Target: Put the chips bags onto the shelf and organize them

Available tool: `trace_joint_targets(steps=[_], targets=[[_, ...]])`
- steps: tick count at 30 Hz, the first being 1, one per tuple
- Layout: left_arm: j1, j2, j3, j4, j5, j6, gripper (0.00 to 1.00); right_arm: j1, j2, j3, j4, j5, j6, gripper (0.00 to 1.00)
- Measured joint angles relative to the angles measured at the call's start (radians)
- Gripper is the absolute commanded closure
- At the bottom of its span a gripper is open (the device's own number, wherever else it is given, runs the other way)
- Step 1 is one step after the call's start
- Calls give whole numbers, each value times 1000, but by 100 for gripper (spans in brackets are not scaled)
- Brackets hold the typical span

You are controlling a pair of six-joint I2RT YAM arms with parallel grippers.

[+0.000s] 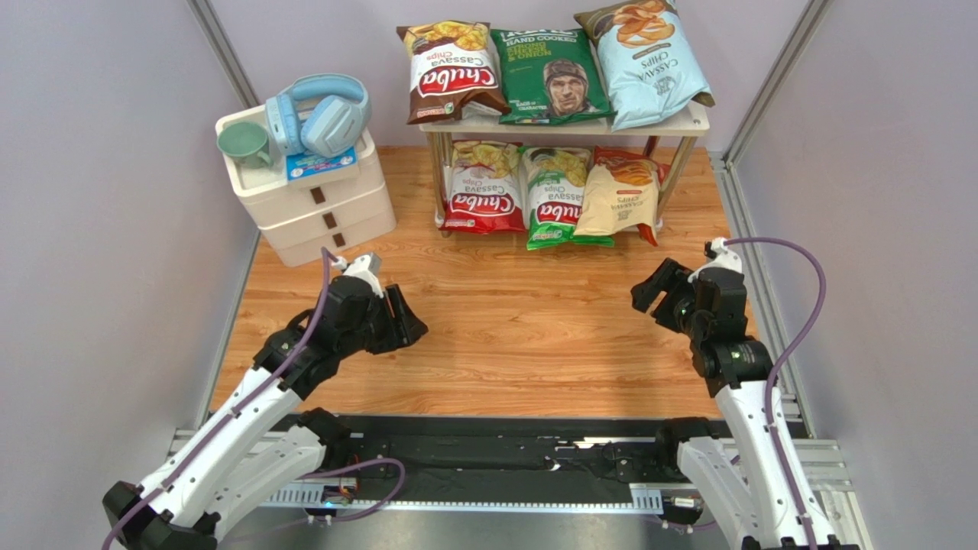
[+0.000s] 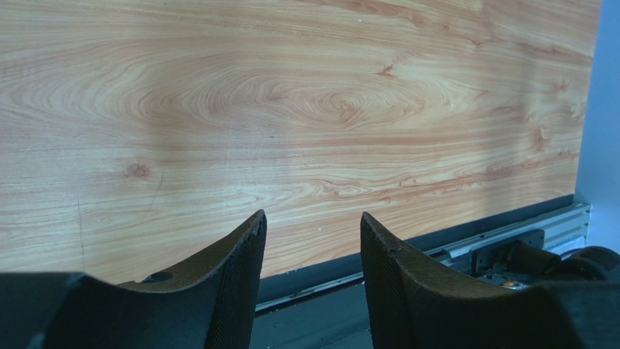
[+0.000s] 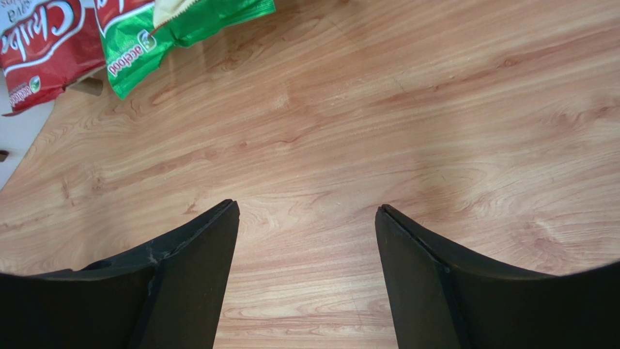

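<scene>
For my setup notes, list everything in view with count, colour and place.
upper bags: three; brown bag, dark green bag, light blue bag; shelf top tier
lower bags: three; red bag, green bag, cream-orange bag; shelf lower tier
shelf: one, pale wood, far centre
drawer unit: one, white, far left
headphones: one, light blue, atop drawer unit
cup: one, green, beside headphones
packet: one, blue, by headphones
table: one, wood-grain, underneath
left gripper: one, black, open over table
right gripper: one, black, open over table

Above the wooden table (image 3: 436, 109) the right pincer (image 3: 307, 206) gapes; red bag (image 3: 44, 58), green bag (image 3: 145, 54) beyond.
</scene>
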Motion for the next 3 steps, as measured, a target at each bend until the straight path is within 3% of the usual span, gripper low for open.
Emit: trace_joint_targets(steps=[3], targets=[[0,15,5,-4,-2,2,43,0,37,-3,3,-31,5,27]])
